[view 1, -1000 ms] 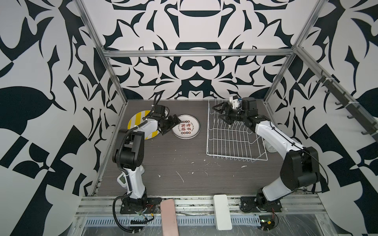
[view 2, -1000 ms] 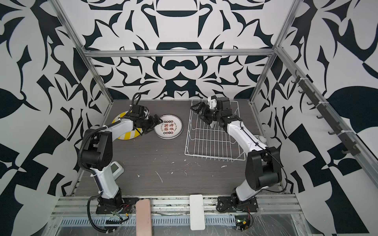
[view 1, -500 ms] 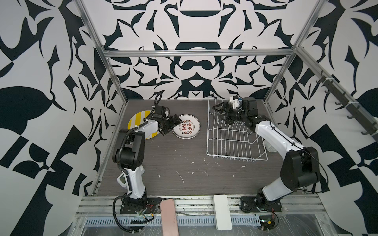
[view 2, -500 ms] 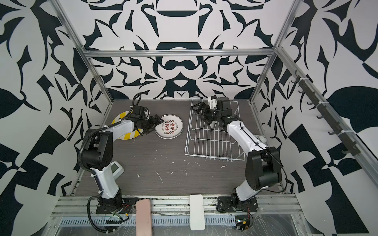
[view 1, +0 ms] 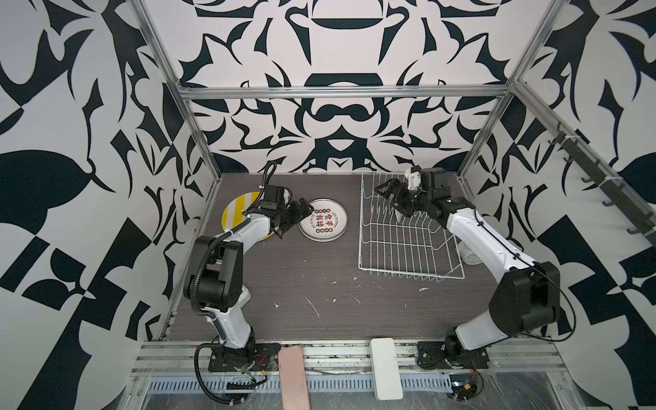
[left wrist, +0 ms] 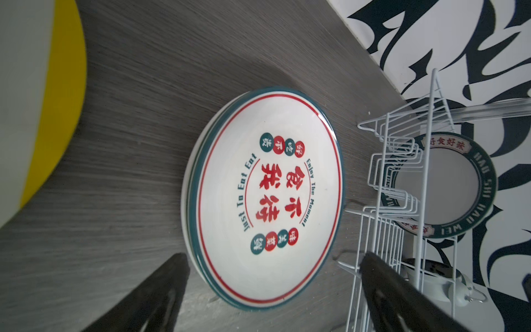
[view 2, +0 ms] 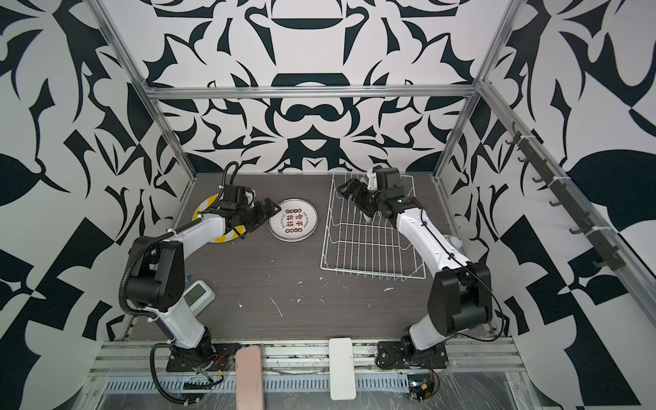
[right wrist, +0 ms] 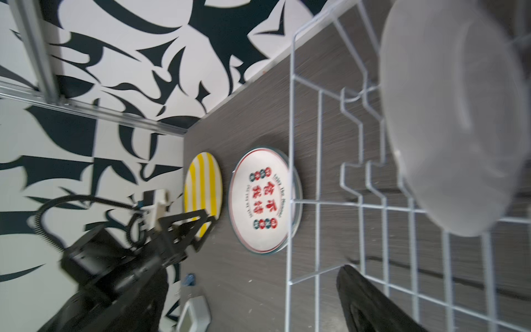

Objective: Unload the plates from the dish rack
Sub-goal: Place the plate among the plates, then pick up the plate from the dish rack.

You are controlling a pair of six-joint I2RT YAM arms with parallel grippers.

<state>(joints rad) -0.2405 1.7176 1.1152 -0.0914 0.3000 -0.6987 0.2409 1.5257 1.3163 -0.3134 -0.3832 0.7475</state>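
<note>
A dark grey wood-grain tabletop (view 1: 284,284) sits inside black-and-white patterned walls (view 1: 337,46) braced by aluminium frame bars (view 1: 340,92). White scraps (view 1: 312,305) litter its front half. The white wire dish rack (view 1: 404,245) stands on the far right part of the table. To its left and apart from it, a stack of round white plates with red characters and green-and-red rims (view 1: 323,220) lies flat. A larger round yellow-and-white striped plate (view 1: 238,213) lies flat near the left wall. The left gripper (view 1: 294,220) hovers between those two, jaws wide apart and holding nothing. The right gripper (view 1: 388,201) reaches into the rack's far end with its jaws spread. There a round white plate with a dark-green lettered rim (left wrist: 448,184) stands upright among the tines, not clamped.

The left arm covers part of the striped plate in both top views. How many plates the stack holds cannot be told; the left wrist view shows only extra rims under the top one. The right wrist view shows the racked plate's white back (right wrist: 454,115) blurred and cut off, and both fingers. A white twin-bell alarm clock (view 2: 456,241) is mostly hidden behind the right arm. A small white handheld device with a screen (view 2: 197,293) is partly covered by the left arm.
</note>
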